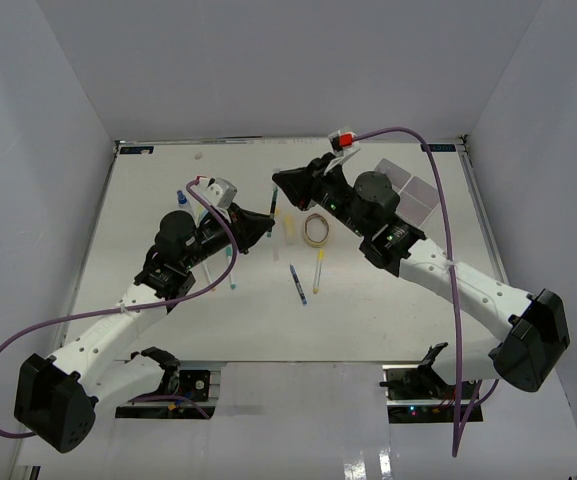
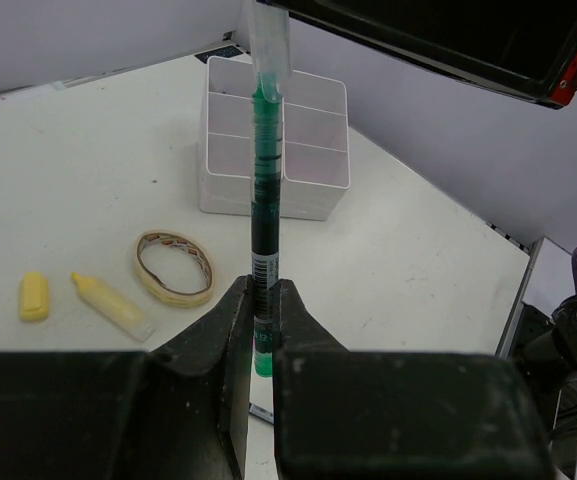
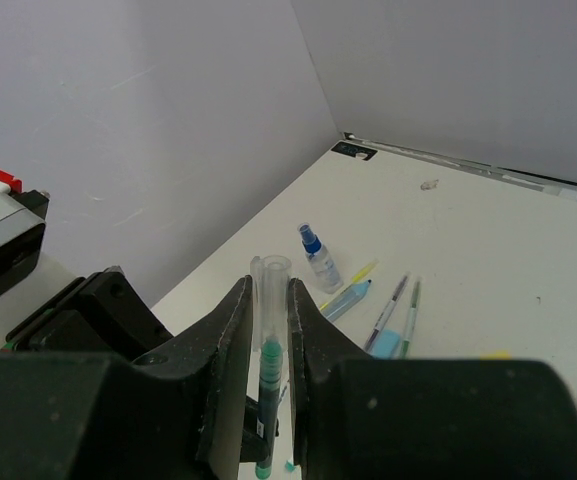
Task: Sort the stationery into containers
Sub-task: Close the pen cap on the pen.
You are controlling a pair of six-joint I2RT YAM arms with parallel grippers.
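Observation:
A green pen (image 2: 265, 220) with a clear cap (image 2: 271, 50) is held in the air between both grippers. My left gripper (image 2: 263, 310) is shut on the pen's barrel near its tail. My right gripper (image 3: 266, 300) is shut on the clear cap (image 3: 273, 285), with the green pen (image 3: 268, 400) running down from it. From above, the pen (image 1: 272, 207) spans from the left gripper (image 1: 259, 228) to the right gripper (image 1: 280, 186). The white six-compartment tray (image 2: 318, 185) stands beyond and looks empty; it also shows in the top view (image 1: 415, 192).
On the table lie a tan tape ring (image 2: 173, 267), a yellow block (image 2: 34, 296) and a yellow-capped marker (image 2: 108, 303). A blue-capped bottle (image 3: 320, 258), a blue marker (image 3: 348, 298), thin pens (image 3: 388, 310) and a blue block (image 3: 386, 343) lie to the left. A blue pen (image 1: 298, 284) and a yellow pen (image 1: 319, 270) lie mid-table.

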